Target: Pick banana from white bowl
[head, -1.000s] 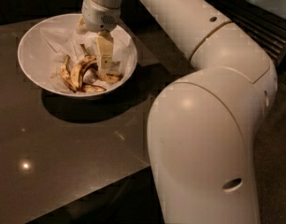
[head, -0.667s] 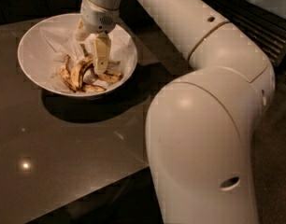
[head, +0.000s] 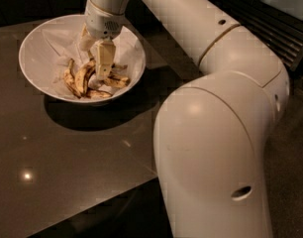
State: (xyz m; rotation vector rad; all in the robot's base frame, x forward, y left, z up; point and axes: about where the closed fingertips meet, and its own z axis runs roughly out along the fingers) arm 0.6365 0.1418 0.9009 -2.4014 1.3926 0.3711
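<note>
The plump, brown-speckled yellow banana (head: 83,78) lies unlifted among thinner, darker ones in the near part of the wide, paper-lined white bowl (head: 28,68), and the cream two-finger gripper (head: 93,63) hangs inside that bowl, fingers apart just above it, so closing and lifting remain.

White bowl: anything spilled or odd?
Nothing spilled. Bananas in the white bowl are brown-speckled and shrivelled, piled off-centre toward its near side on crumpled paper. The end effector is down among them.
</note>
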